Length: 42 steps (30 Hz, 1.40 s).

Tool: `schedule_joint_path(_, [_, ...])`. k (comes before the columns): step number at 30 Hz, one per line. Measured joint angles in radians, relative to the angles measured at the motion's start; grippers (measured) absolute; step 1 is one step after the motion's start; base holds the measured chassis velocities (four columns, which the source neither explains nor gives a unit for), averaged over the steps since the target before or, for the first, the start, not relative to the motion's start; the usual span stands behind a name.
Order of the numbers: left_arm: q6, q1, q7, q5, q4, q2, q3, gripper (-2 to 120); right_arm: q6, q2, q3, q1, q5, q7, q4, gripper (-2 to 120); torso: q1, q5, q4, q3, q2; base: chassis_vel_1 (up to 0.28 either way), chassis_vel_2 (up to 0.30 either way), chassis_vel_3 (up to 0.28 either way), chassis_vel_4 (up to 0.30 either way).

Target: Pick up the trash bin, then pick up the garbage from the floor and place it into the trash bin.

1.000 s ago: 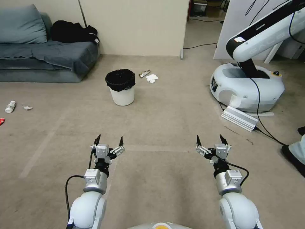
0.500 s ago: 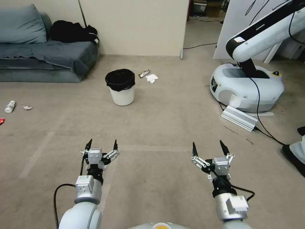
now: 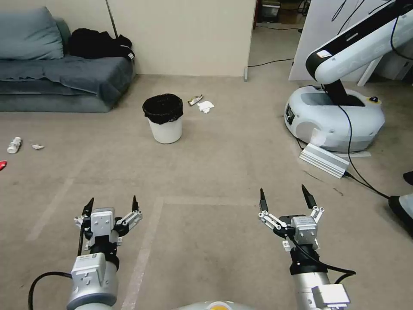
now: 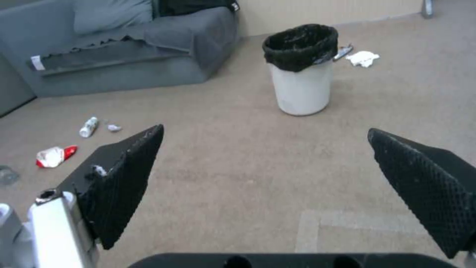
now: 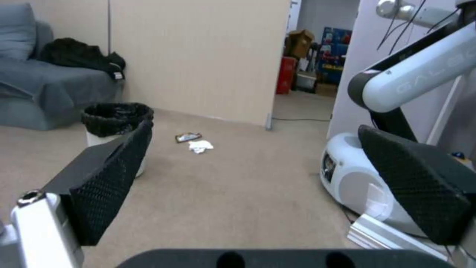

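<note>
Both the left gripper [image 3: 112, 206] and right gripper [image 3: 285, 195] hang spread wide and empty, well apart from the trash bin [image 3: 164, 118], so picking it up is not yet begun and calls for coming closer.

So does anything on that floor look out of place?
Yes: litter lies loose on the carpet. A white tissue wad and wrapper sit beside the upright trash bin; a small bottle lies near the sofa.

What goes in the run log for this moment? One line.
left tool open, empty | right tool open, empty | trash bin upright on floor, untouched
</note>
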Motion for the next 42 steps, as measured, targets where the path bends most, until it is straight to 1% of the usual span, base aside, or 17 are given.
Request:
schedule_joint_path(9, [-0.01, -0.007, 0.004, 0.012, 0.006, -0.002, 0.005, 100, 0.006, -0.001, 0.008, 0.003, 0.001, -0.008, -0.008, 100, 0.0, 0.0003, 0.0, 0.0, 0.0, 0.0, 0.0, 0.0, 0.0])
schedule_joint_path(14, [-0.011, -0.008, 0.007, 0.02, 0.009, -0.004, 0.008, 100, 0.007, -0.002, 0.008, 0.006, 0.002, -0.01, -0.011, 100, 0.0, 0.0003, 0.0001, 0.0, 0.0, -0.094, 0.105, 0.1, -0.07])
schedule_joint_path(23, [-0.012, -0.009, 0.012, 0.032, 0.011, -0.006, 0.014, 100, 0.01, -0.002, 0.008, 0.009, 0.003, -0.012, -0.013, 100, 0.0, 0.0002, 0.0, 0.0, 0.0, -0.218, 0.223, 0.226, -0.233])
schedule_joint_path(24, [-0.012, -0.009, 0.012, 0.033, 0.011, -0.006, 0.014, 100, 0.01, -0.002, 0.008, 0.009, 0.004, -0.013, -0.013, 100, 0.0, 0.0007, 0.0003, 0.0, 0.0, -0.236, 0.258, 0.253, -0.268])
schedule_joint_path(26, [-0.012, -0.009, 0.012, 0.034, 0.012, -0.006, 0.014, 100, 0.011, -0.002, 0.008, 0.009, 0.005, -0.014, -0.013, 100, 0.0, -0.0003, 0.0, 0.0, 0.0, -0.245, 0.27, 0.261, -0.259])
schedule_joint_path(27, [-0.013, -0.009, 0.012, 0.034, 0.012, -0.005, 0.014, 100, 0.011, -0.002, 0.007, 0.009, 0.006, -0.014, -0.013, 100, 0.0, 0.0007, 0.0001, 0.0, 0.0, -0.258, 0.276, 0.269, -0.269])
schedule_joint_path(28, [-0.013, -0.009, 0.012, 0.034, 0.012, -0.005, 0.014, 100, 0.011, -0.002, 0.007, 0.009, 0.006, -0.014, -0.013, 100, 0.0, 0.0007, 0.0001, 0.0, 0.0, -0.258, 0.276, 0.269, -0.269])
schedule_joint_path(29, [-0.013, -0.009, 0.013, 0.035, 0.012, -0.004, 0.013, 100, 0.012, -0.002, 0.006, 0.009, 0.006, -0.014, -0.013, 100, 0.0, -0.0003, -0.0002, 0.0, 0.0, -0.278, 0.264, 0.259, -0.269])
schedule_joint_path(30, [-0.013, -0.009, 0.013, 0.035, 0.012, -0.004, 0.013, 100, 0.012, -0.002, 0.005, 0.009, 0.007, -0.015, -0.013, 100, 0.0, -0.0004, 0.0001, 0.0, 0.0, -0.278, 0.264, 0.25, -0.253])
schedule_joint_path(31, [-0.013, -0.008, 0.012, 0.035, 0.012, -0.003, 0.011, 100, 0.012, -0.002, 0.005, 0.009, 0.007, -0.016, -0.013, 100, 0.0, 0.0011, 0.0002, 0.0, 0.0, -0.217, 0.244, 0.25, -0.251])
schedule_joint_path(32, [-0.013, -0.008, 0.012, 0.035, 0.012, -0.003, 0.011, 100, 0.012, -0.002, 0.005, 0.009, 0.007, -0.016, -0.013, 100, 0.0, 0.0011, 0.0002, 0.0, 0.0, -0.217, 0.244, 0.25, -0.251])
schedule_joint_path(33, [-0.013, -0.008, 0.012, 0.035, 0.012, -0.002, 0.011, 100, 0.012, -0.002, 0.005, 0.009, 0.007, -0.016, -0.013, 100, 0.0, -0.0003, 0.0, 0.0, 0.0, -0.217, 0.229, 0.228, -0.251])
schedule_joint_path(34, [-0.013, -0.008, 0.012, 0.034, 0.012, -0.002, 0.01, 100, 0.012, -0.002, 0.004, 0.009, 0.007, -0.016, -0.013, 100, 0.0, -0.0002, 0.0, 0.0, 0.0, -0.255, 0.229, 0.238, -0.254])
schedule_joint_path(35, [-0.013, -0.008, 0.012, 0.034, 0.012, -0.001, 0.01, 100, 0.013, -0.002, 0.004, 0.008, 0.007, -0.017, -0.013, 100, 0.0, 0.0008, 0.0001, 0.0, 0.0, -0.254, 0.245, 0.238, -0.254])
schedule_joint_path(38, [-0.013, -0.008, 0.012, 0.034, 0.013, -0.001, 0.01, 100, 0.013, -0.002, 0.004, 0.007, 0.007, -0.017, -0.013, 100, 0.0, -0.0001, 0.0, 0.0, 0.0, -0.246, 0.24, 0.249, -0.233])
schedule_joint_path(40, [-0.013, -0.008, 0.011, 0.034, 0.013, 0.0, 0.01, 100, 0.013, -0.002, 0.004, 0.007, 0.007, -0.017, -0.012, 100, 0.0, 0.0007, 0.0002, 0.0, 0.0, -0.223, 0.25, 0.231, -0.23])
schedule_joint_path(42, [-0.013, -0.008, 0.011, 0.034, 0.013, 0.001, 0.01, 100, 0.013, -0.002, 0.004, 0.007, 0.008, -0.017, -0.011, 100, 0.0, -0.0003, -0.0001, 0.0, 0.0, -0.223, 0.251, 0.226, -0.25])
